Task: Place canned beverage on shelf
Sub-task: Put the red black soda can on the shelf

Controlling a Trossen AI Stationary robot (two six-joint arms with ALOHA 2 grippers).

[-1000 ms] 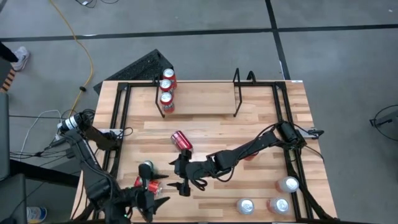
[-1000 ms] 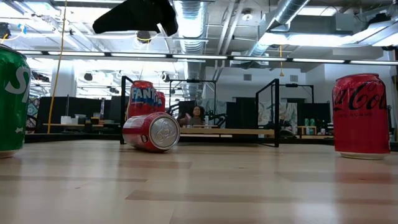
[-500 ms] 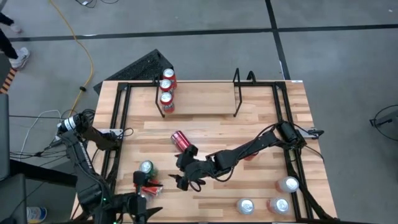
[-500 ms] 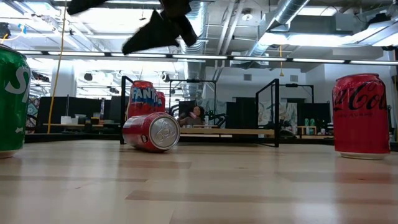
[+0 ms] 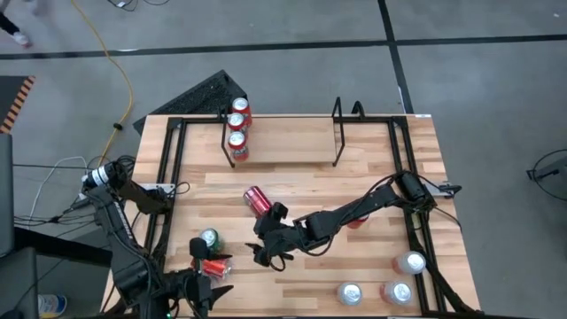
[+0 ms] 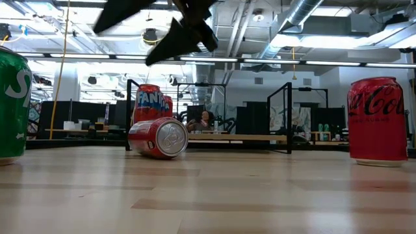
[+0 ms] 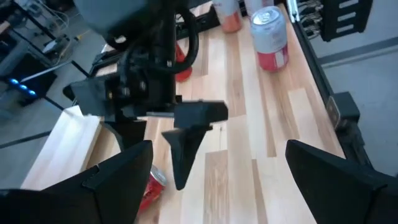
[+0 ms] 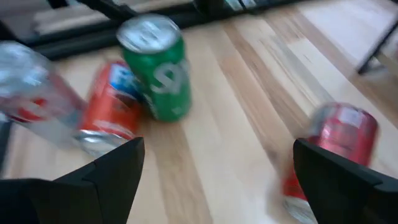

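Note:
The shelf (image 5: 288,137) stands at the table's far edge, with several cans (image 5: 236,128) lined up at its left end. A red can (image 5: 257,201) lies on its side on the wood in mid-table, also in the low view (image 6: 158,138). My right gripper (image 5: 267,236) hovers open just on its near side, above the table, touching nothing. The right wrist view has this can (image 8: 336,143) beyond the open fingers. A green can (image 5: 209,239) stands near the left, and an orange can (image 5: 213,266) lies beside it. My left gripper (image 5: 205,292) waits open at the near edge.
A red cola can (image 6: 377,120) stands under the right arm. Three silver-topped cans (image 5: 396,291) stand at the near right corner. Black rails (image 5: 173,177) edge the table on both sides. The shelf's middle and right (image 5: 301,142) hold no cans.
My right gripper has turned at the wrist, and its open fingers have swung toward the lying red can. No can has moved.

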